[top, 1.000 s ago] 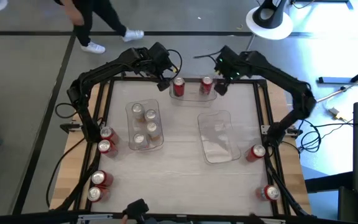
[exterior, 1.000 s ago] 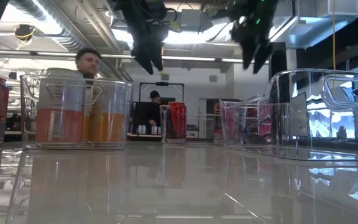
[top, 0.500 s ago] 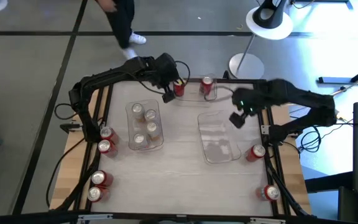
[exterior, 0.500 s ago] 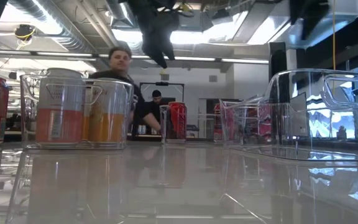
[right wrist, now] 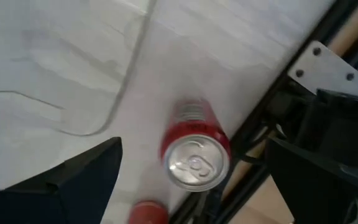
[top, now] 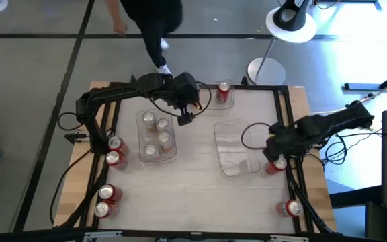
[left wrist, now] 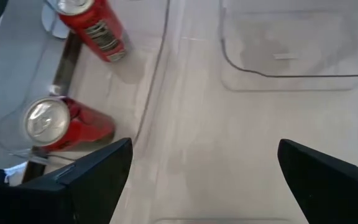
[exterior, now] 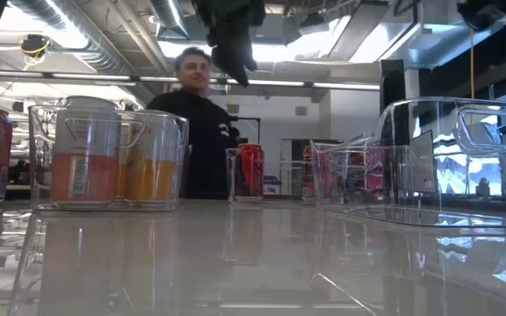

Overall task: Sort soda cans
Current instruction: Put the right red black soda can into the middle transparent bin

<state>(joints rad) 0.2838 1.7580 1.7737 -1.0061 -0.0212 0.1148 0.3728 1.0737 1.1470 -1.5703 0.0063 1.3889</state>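
Since the earlier frames, right claw [top: 272, 153] has swung from the far edge to hover, fingers spread, above a red can [right wrist: 195, 153] beside the empty bin [top: 237, 156]. Left claw [top: 185, 118], also spread, hangs empty past the filled bin [top: 157, 136]. Most red soda cans [top: 111, 152] remain unsorted on the tabletop [top: 193, 188].

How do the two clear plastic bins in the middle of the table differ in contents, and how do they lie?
The left bin holds four upright cans; the right bin holds none. The left bin lies slightly turned on the table; the right bin sits slightly turned too. The right gripper hovers beside the right bin; the left gripper is nearer the left bin. Both are clear and rectangular.
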